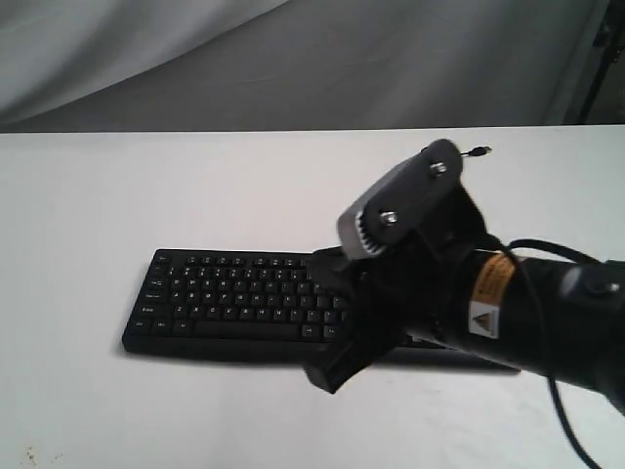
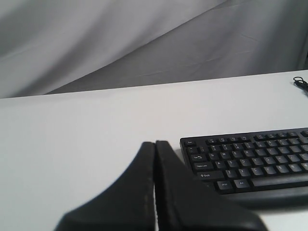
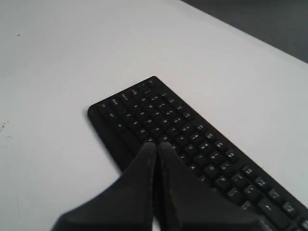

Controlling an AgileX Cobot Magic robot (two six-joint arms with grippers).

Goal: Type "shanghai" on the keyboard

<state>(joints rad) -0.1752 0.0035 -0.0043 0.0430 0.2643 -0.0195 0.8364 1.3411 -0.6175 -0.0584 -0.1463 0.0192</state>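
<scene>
Black keyboard (image 1: 234,298) lies flat on white tabletop (image 1: 88,195); right hand (image 3: 156,145) clenched, 2 fingers pressed together, grasping nothing, tip over the keys near the keyboard's middle, contact with a key cannot tell; left hand (image 2: 155,143) clenched too, grasping nothing, out of the outside camera's view, short of the keyboard's left end.

Keyboard (image 1: 234,298): black plastic, matt, faint sheen on keys. Table (image 1: 88,225): white, smooth, matt. Backdrop (image 1: 195,59): grey cloth, creased. Right gripper (image 3: 156,146): black, matt, finely grained. Camera housing (image 1: 400,191): grey, matt; screws (image 1: 389,217) shiny metal.
</scene>
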